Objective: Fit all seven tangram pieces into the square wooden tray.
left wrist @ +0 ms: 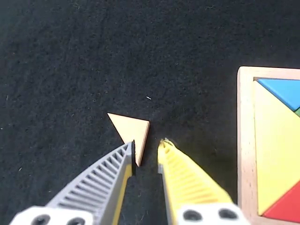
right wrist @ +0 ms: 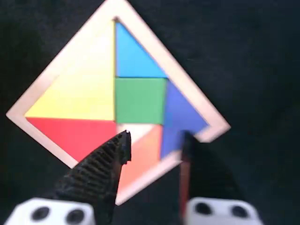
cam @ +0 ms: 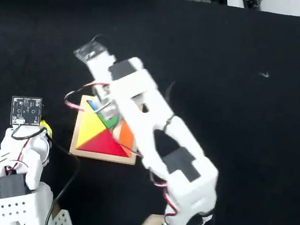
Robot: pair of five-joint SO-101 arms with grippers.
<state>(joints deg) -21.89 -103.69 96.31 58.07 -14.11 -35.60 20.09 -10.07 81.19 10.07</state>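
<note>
The square wooden tray [cam: 99, 156] lies between the arms. It holds a yellow triangle [right wrist: 79, 93], a red triangle [right wrist: 70, 136], a blue triangle [right wrist: 133, 58], a green square [right wrist: 139, 101], a dark blue triangle [right wrist: 180, 115] and an orange parallelogram [right wrist: 145, 157]. A small bare triangular gap [right wrist: 139, 130] shows between them. My right gripper [right wrist: 155, 139] hovers open over the tray's orange corner. A small pale triangle [left wrist: 131, 131] lies on the cloth beside the tray [left wrist: 243, 140]. My left gripper [left wrist: 146, 146] is open, with the triangle's corner between its tips.
Black cloth [cam: 251, 104] covers the table, with wide free room to the right and at the back. The right arm [cam: 153, 130] stretches over the tray's right half in the high view. The left arm [cam: 21, 156] stands at the front left.
</note>
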